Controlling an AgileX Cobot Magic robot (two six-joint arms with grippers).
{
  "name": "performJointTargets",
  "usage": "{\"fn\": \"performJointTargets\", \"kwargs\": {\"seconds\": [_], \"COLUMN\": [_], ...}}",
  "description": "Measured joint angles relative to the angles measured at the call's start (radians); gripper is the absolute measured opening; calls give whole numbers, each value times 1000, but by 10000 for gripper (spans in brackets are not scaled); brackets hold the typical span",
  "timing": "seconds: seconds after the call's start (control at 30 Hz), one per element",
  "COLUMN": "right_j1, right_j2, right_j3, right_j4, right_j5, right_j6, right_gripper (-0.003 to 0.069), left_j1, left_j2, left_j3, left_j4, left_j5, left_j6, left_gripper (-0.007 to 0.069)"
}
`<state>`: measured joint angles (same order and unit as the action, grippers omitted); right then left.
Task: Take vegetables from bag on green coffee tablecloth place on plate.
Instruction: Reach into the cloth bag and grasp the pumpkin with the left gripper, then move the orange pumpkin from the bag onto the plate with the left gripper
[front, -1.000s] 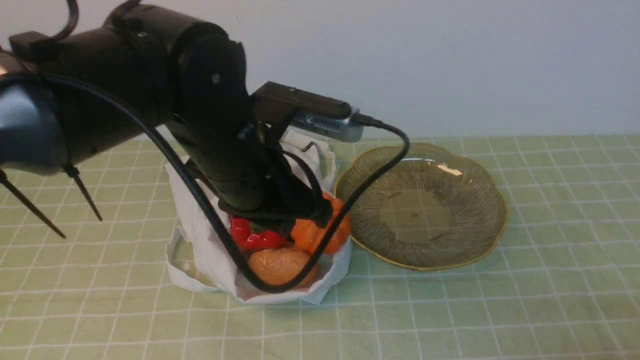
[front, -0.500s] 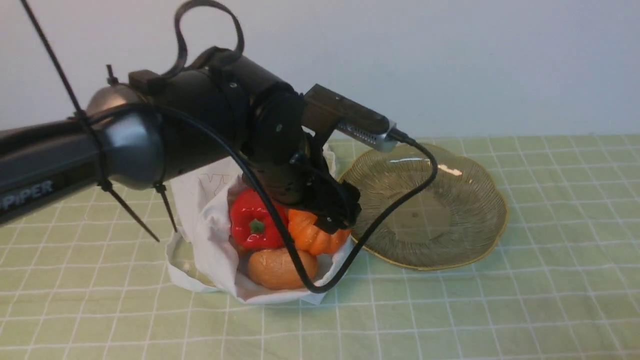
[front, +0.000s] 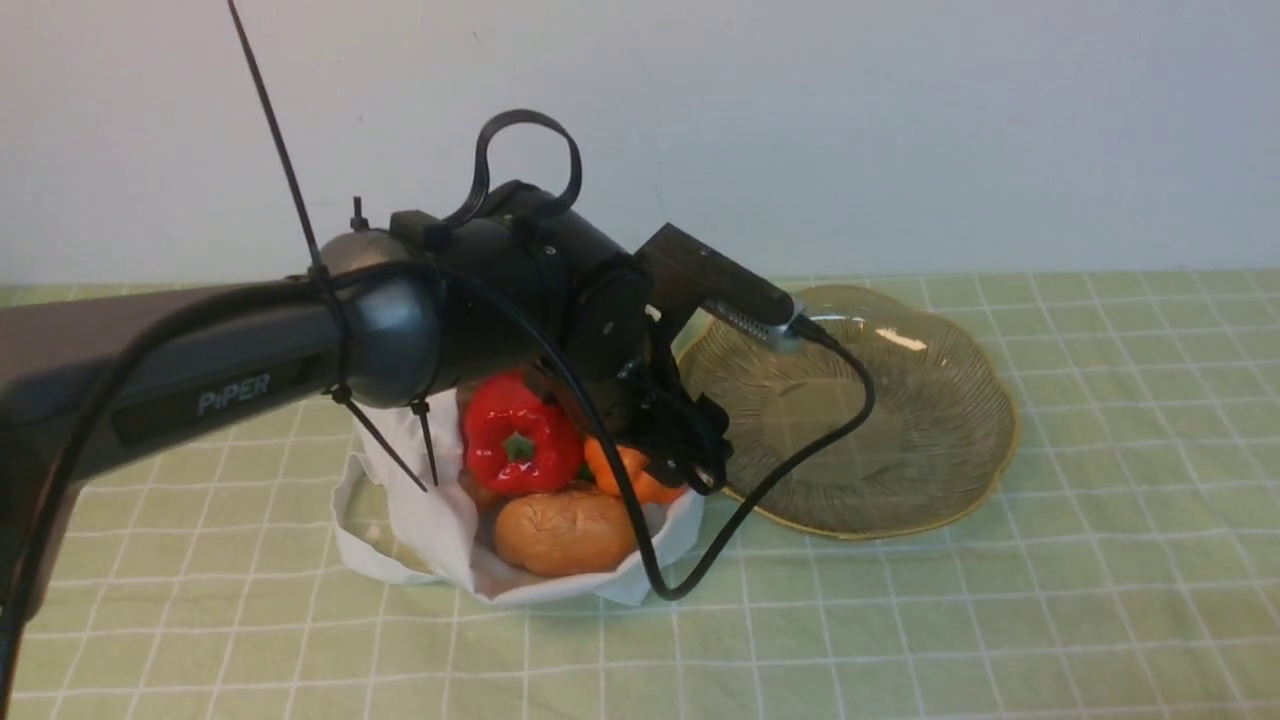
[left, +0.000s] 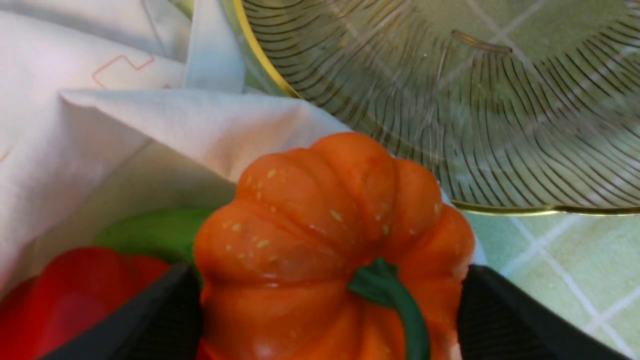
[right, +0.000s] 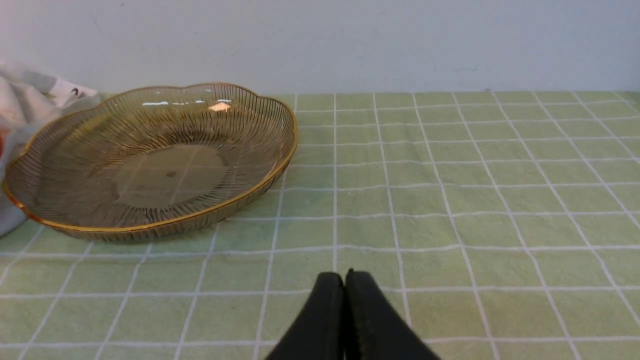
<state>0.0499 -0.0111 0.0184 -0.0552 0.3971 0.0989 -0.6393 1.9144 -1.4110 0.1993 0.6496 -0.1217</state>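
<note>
The white bag (front: 420, 510) lies open on the green tablecloth (front: 1000, 620), left of the ribbed amber plate (front: 900, 400). In the bag are a red bell pepper (front: 515, 435), an orange pumpkin (front: 625, 472) and a green cucumber (left: 150, 235) half hidden under them. My left gripper (front: 680, 460) reaches into the bag's right side. In the left wrist view its two black fingers stand open on either side of the pumpkin (left: 330, 215), stem towards the camera. My right gripper (right: 345, 280) is shut and empty, low over the cloth, right of the plate (right: 150, 165).
A tan bread-like roll (front: 565, 530) lies at the front of the bag's mouth. The left arm's black cable (front: 760, 480) loops over the plate's near left rim. A pale wall stands behind the table.
My left arm has swung down and forward, and its gripper has moved from above the pepper to the pumpkin at the bag's right side. The pepper has come into full view.
</note>
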Motion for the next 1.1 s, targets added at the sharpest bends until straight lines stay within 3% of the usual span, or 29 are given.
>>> {"fn": "performJointTargets", "kwargs": {"seconds": [0.13, 0.47, 0.7, 0.83, 0.97, 1.1], "right_j1": [0, 0, 0, 0, 0, 0], "right_j2": [0, 0, 0, 0, 0, 0], "right_j3": [0, 0, 0, 0, 0, 0], "right_j4": [0, 0, 0, 0, 0, 0], "right_j5": [0, 0, 0, 0, 0, 0], "right_j6": [0, 0, 0, 0, 0, 0], "right_gripper": [-15, -15, -15, -15, -15, -15], "left_j1": [0, 0, -1, -1, -2, -3], "left_j2": [0, -81, -136, -111, -3, 102], "left_j3": [-2, -13, -167, -246, -270, -270], "left_j4": [7, 31, 19, -62, -278, -418], "left_j5": [-5, 45, 114, 65, -108, -201], "left_j6": [-13, -38, -69, -97, -103, -87], "left_gripper": [396, 398, 398, 398, 398, 398]}}
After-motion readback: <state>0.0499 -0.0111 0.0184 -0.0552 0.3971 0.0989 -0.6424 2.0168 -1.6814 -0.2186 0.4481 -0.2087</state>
